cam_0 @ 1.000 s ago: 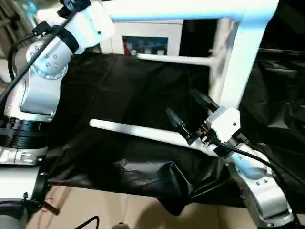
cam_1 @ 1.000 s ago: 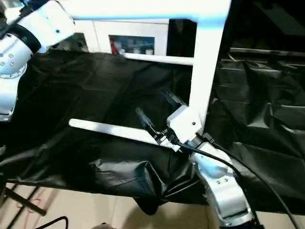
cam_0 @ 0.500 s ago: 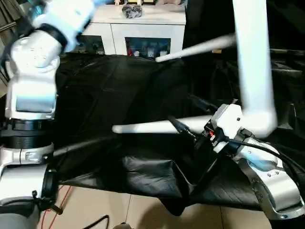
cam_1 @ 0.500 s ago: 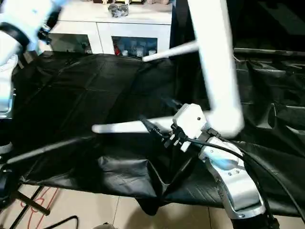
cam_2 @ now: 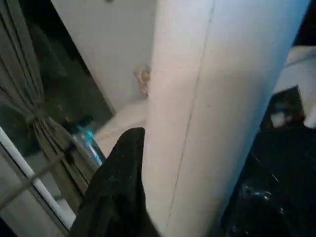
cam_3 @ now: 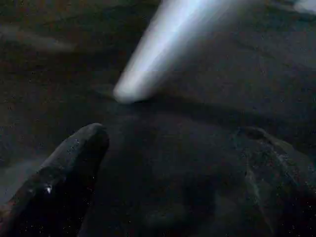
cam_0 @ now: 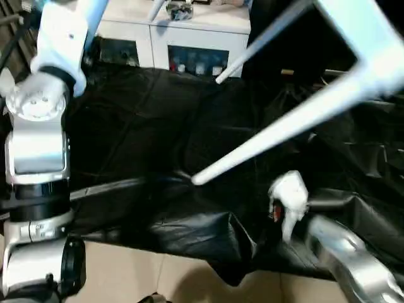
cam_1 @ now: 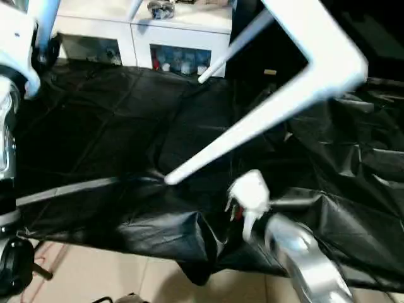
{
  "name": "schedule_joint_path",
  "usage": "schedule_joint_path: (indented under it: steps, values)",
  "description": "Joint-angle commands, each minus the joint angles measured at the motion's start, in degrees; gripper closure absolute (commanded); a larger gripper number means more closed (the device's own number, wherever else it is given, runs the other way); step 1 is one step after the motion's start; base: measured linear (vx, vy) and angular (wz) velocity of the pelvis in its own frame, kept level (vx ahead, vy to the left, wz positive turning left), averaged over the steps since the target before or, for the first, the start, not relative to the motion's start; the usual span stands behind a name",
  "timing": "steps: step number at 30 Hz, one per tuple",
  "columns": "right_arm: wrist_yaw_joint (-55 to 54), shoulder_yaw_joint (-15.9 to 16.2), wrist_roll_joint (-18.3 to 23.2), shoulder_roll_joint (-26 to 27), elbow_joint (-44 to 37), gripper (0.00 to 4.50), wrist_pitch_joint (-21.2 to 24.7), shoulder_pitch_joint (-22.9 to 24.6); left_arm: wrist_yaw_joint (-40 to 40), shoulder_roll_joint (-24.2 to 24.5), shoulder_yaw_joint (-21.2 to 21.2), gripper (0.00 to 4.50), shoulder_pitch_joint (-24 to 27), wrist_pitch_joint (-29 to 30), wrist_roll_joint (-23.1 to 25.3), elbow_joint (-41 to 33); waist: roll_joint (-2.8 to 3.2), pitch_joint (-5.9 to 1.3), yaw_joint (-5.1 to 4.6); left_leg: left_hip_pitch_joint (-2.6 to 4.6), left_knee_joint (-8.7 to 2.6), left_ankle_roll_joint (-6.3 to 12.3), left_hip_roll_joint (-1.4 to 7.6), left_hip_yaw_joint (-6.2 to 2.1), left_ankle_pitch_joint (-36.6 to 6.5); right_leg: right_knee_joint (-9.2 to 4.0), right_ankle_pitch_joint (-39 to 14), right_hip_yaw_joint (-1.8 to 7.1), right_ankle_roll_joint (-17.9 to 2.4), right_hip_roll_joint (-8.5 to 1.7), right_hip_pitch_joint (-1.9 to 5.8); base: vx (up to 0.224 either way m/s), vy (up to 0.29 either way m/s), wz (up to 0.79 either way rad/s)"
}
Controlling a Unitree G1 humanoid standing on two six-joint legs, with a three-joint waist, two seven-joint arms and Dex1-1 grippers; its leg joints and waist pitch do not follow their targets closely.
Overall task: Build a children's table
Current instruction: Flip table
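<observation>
The left wrist view shows the left end effector (cam_2: 143, 197) clamped on a table leg; the right end effector (cam_3: 168, 197) gapes empty near a leg (cam_0: 278, 132).

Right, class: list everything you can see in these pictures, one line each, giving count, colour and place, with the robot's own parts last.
Children's table: one, white, raised over the black sheet, tilted.
Table legs: at least two fitted, white, pointing down toward the sheet; nearest tip close to the sheet.
Black sheet: one, black, crumpled, spread over the work surface.
Cabinet: one, white with glass doors, behind the sheet.
Floor: beige, in front of the sheet.
Left arm: silver and white, at the left; left claw black, against a white table part.
Right arm: silver, lower right; right claw black, open, near the leg tip.
</observation>
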Motion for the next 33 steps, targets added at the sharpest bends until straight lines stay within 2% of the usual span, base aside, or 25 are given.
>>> schedule_joint_path:
  steps: [1,2,3,5,7,10,13,14,16,19,20,21,26,28,29,31,33]
  values:
    - [-1.7,-2.5,1.8,0.6,0.6,0.0,-1.9,-1.1,-0.8,-1.4,-2.1,2.76,1.0,1.4,-2.3,0.8,0.2,-2.59,-0.61,1.48,-4.77,-1.67,2.83,-1.25,-15.1,-5.51,-10.1,2.61,-8.1,-4.12,0.68,0.0,0.0,0.0]
    - [-1.7,-2.5,1.8,0.6,0.6,0.0,-1.9,-1.1,-0.8,-1.4,-2.1,2.79,1.0,1.4,-2.3,0.8,0.2,-2.59,-0.61,1.48,-4.77,-1.67,2.83,-1.25,-15.1,-5.51,-10.1,2.61,-8.1,-4.12,0.68,0.0,0.0,0.0]
    - [-1.0,-3.4,4.1,1.7,0.1,0.0,-2.4,-1.9,-0.8,-1.4,-2.2,2.84,1.4,1.3,-2.3,0.5,0.07,-2.99,-0.44,1.08,-4.45,-0.58,2.79,-1.15,-11.0,-4.68,-2.7,2.53,-8.9,-4.14,1.28,0.0,0.0,0.0]
    - [-1.2,-4.7,5.5,4.2,0.7,0.0,-4.6,-5.4,-1.0,-1.2,-2.6,2.87,2.5,0.9,-2.5,-0.7,0.06,-3.33,-0.64,0.54,-4.1,0.73,2.73,-1.24,-5.6,-3.72,5.4,2.15,-10.0,-4.1,1.73,0.0,0.0,0.0]
    - [-0.3,-5.1,6.2,6.0,2.5,0.0,-6.0,-7.9,-1.4,-0.9,-2.9,2.89,3.3,0.3,-2.8,-1.2,-0.06,-3.25,-0.61,0.64,-3.9,1.26,2.71,-1.04,-3.9,-3.55,7.7,2.13,-10.7,-4.02,1.7,0.0,0.0,0.0]
    - [-0.4,-5.3,4.3,7.8,8.3,0.0,-9.0,-12.5,-1.5,-0.5,-3.4,2.92,4.7,-0.4,-2.7,-2.0,-0.02,-3.25,-0.67,0.63,-3.91,1.2,2.75,-0.92,-4.4,-3.55,7.4,2.08,-11.5,-4.19,1.78,0.0,0.0,0.0]
    - [-1.9,-5.7,2.9,8.4,13.2,0.36,-11.6,-15.4,-1.2,-0.6,-3.5,2.93,6.0,-0.4,-3.0,-3.0,-0.23,-3.03,-0.81,0.9,-4.09,-0.22,2.87,-0.79,-5.8,-3.71,4.8,2.13,-11.7,-4.11,1.78,0.0,0.0,0.0]
    - [-1.9,-5.7,2.9,8.4,13.2,0.36,-11.6,-15.4,-1.2,-0.6,-3.5,2.93,6.0,-0.4,-3.0,-3.0,-0.13,-3.04,-0.76,0.97,-4.13,-0.35,2.88,-0.82,-5.9,-3.7,4.7,2.11,-11.6,-4.09,1.75,0.0,0.0,0.0]
    - [-1.0,-6.5,3.6,9.0,15.9,0.56,-12.6,-16.9,-0.7,-0.4,-3.5,2.93,7.3,-0.6,-3.2,-3.9,-0.62,-3.03,-0.79,0.89,-4.16,-0.44,2.88,-0.77,-6.2,-3.67,4.6,2.15,-11.2,-4.13,1.95,0.0,0.0,0.0]
    - [1.0,-6.5,3.2,8.9,18.7,0.78,-13.8,-17.9,0.0,-0.1,-3.1,2.93,8.8,-0.2,-3.5,-5.0,-0.6,-3.03,-0.92,0.89,-4.16,-0.44,2.94,-0.81,-5.7,-3.59,5.3,2.09,-11.1,-4.09,1.94,0.0,0.0,0.0]
    - [1.0,-6.5,3.1,8.9,18.8,0.87,-13.8,-17.9,0.0,-0.1,-3.1,2.93,8.9,-0.2,-3.5,-5.1,-0.61,-2.99,-0.89,0.89,-4.15,-0.53,2.92,-0.78,-5.9,-3.63,5.4,2.1,-11.1,-4.12,1.91,0.0,0.0,0.0]
    - [1.4,-6.8,3.3,9.1,19.5,0.99,-14.3,-18.3,0.2,0.2,-3.0,2.93,9.6,-0.5,-3.4,-5.3,-1.03,-3.0,-0.96,0.95,-4.16,-0.56,2.9,-0.72,-6.0,-3.64,5.6,2.12,-11.0,-4.07,1.96,0.0,0.0,0.0]
    - [2.5,-6.4,3.0,9.1,20.2,1.37,-15.8,-18.1,0.7,-0.2,-2.4,2.93,12.6,-2.3,-4.3,-6.3,-0.99,-2.94,-0.87,1.05,-4.16,-0.63,2.94,-0.74,-5.8,-3.58,5.7,2.12,-11.0,-4.08,1.94,0.0,0.0,0.0]
    - [3.0,-6.3,2.9,9.1,20.0,1.55,-16.1,-17.6,0.7,-0.6,-2.3,2.93,14.3,-3.3,-4.9,-6.7,-1.26,-2.86,-0.96,1.0,-4.2,-0.6,2.91,-0.66,-6.0,-3.65,5.7,2.15,-10.9,-3.98,1.94,0.0,0.0,0.0]
    - [3.6,-6.3,2.9,8.9,19.3,1.73,-16.5,-16.6,0.7,-1.0,-2.5,2.93,17.3,-4.4,-5.6,-7.5,-1.36,-2.82,-0.96,0.84,-4.24,-0.51,2.96,-0.71,-6.4,-3.67,5.3,2.17,-10.8,-4.11,2.08,0.0,0.0,0.0]
    - [3.8,-6.4,2.9,8.8,19.0,1.79,-16.6,-16.3,0.7,-1.1,-2.6,2.93,18.1,-4.4,-5.8,-7.7,-1.24,-2.84,-0.93,1.01,-4.27,-0.49,3.03,-0.68,-6.7,-3.74,5.2,2.18,-10.7,-3.98,1.9,0.0,0.0,0.0]
    - [3.8,-6.4,2.8,8.5,17.8,1.87,-16.5,-15.4,0.4,-1.5,-2.5,2.93,19.8,-5.2,-6.8,-8.4,-1.44,-2.77,-0.84,1.12,-4.32,-0.62,3.04,-0.7,-7.3,-3.78,4.1,2.17,-10.5,-3.98,1.84,0.0,0.0,0.0]
